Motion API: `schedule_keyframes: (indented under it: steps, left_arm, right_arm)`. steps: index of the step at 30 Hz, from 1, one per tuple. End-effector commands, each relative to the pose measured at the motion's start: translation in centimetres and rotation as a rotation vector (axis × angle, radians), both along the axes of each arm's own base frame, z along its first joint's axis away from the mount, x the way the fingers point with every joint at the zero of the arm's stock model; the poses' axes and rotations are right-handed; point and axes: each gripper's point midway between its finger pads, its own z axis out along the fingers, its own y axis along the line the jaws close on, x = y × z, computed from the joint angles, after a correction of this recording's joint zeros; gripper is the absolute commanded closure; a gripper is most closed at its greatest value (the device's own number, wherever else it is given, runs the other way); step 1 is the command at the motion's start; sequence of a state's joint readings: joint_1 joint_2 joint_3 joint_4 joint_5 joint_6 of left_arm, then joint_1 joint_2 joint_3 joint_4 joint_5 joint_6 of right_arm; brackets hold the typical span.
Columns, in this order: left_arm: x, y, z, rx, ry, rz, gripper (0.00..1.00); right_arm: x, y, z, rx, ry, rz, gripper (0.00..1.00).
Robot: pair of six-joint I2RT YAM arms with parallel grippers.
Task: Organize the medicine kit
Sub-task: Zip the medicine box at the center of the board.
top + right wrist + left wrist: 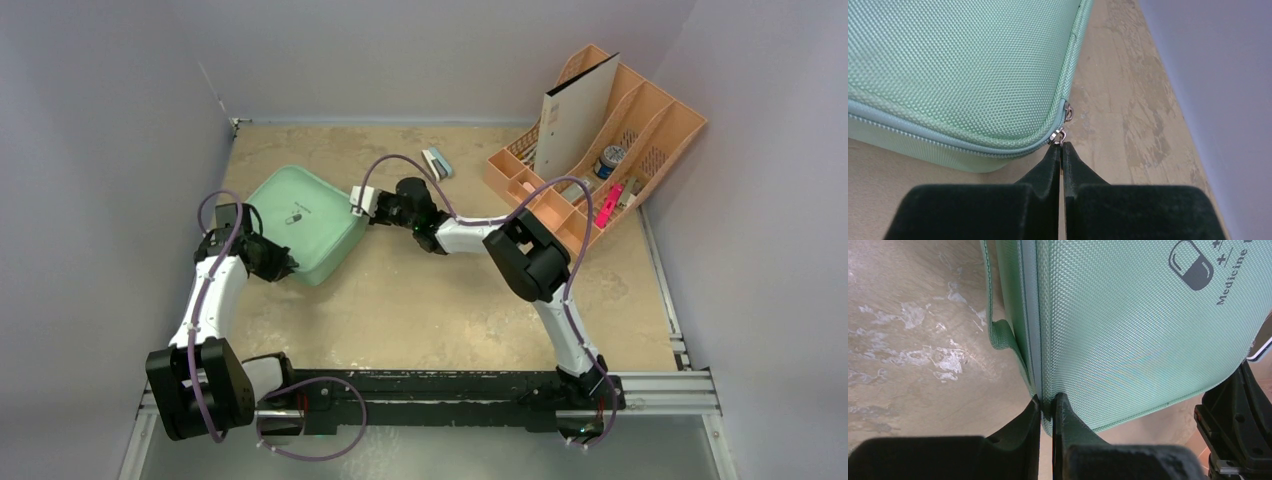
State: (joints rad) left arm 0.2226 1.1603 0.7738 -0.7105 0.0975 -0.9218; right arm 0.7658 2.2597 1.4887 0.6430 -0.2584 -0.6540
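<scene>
Where the left gripper [1047, 412] bites down, its two dark fingers [1020, 432] are drawn almost together on the near edge of the medicine kit [1128, 330], right at the pale zipper line between lid and base. Only a thin sliver of the mint-green fabric sits between them. Just left of that pinch, a strap [1004, 337] of the same green loops out from the side of the case. Further up the lid is a dark pill logo [1190, 266] with the word "Medicine" beside it.

Across the case, the right gripper [1062, 150] is pressed closed as well. Its tips meet at a small metal zipper pull [1060, 138] on a rounded corner, and the pull looks pinched between them. A second pull [1068, 113] hangs just beyond it on the same corner.

Seen from above, the kit lies flat with its lid up on the tan table [440, 300], toward the far left and turned on the diagonal. The left gripper is at its near-left corner and the right gripper at its right corner, so the case lies between the two.

Well apart, in the far right corner, a peach-orange desk organizer [640, 130] stands with a white binder [580, 112] upright in it. A small blue-and-white object [437, 163] lies on the table between kit and organizer.
</scene>
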Motion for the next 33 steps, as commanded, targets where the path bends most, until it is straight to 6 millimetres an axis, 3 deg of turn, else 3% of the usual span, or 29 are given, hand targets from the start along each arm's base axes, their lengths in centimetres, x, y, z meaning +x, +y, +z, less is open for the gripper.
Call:
schedule_keyframes:
  steps: [1, 8, 13, 19, 24, 33]
  left_arm:
    - [-2.7, 2.3, -2.4, 0.134, 0.133, -0.033, 1.0]
    - [-0.9, 0.3, -0.9, 0.141, 0.006, -0.186, 1.0]
    - [-1.6, 1.4, 0.2, 0.234, 0.013, -0.165, 1.0]
    - [-0.6, 2.0, 2.2, 0.302, -0.074, -0.197, 1.0]
    - [-1.4, 1.9, 0.1, 0.305, -0.043, -0.229, 1.0]
    - [-1.3, 1.8, -0.7, 0.291, -0.021, -0.218, 1.0]
  right_arm:
    - [2.5, -2.7, 6.4, 0.126, -0.171, -0.1, 1.0]
    - [1.1, -6.2, 6.0, 0.07, -0.189, -0.16, 1.0]
    - [-1.8, -9.6, 7.1, 0.042, -0.182, -0.198, 1.0]
    - [-6.1, -12.2, 4.3, -0.027, -0.126, -0.142, 1.0]
    - [-4.4, -12.0, 3.7, -0.109, -0.192, -0.145, 1.0]
    - [-2.0, -11.3, 3.6, -0.115, -0.243, -0.157, 1.0]
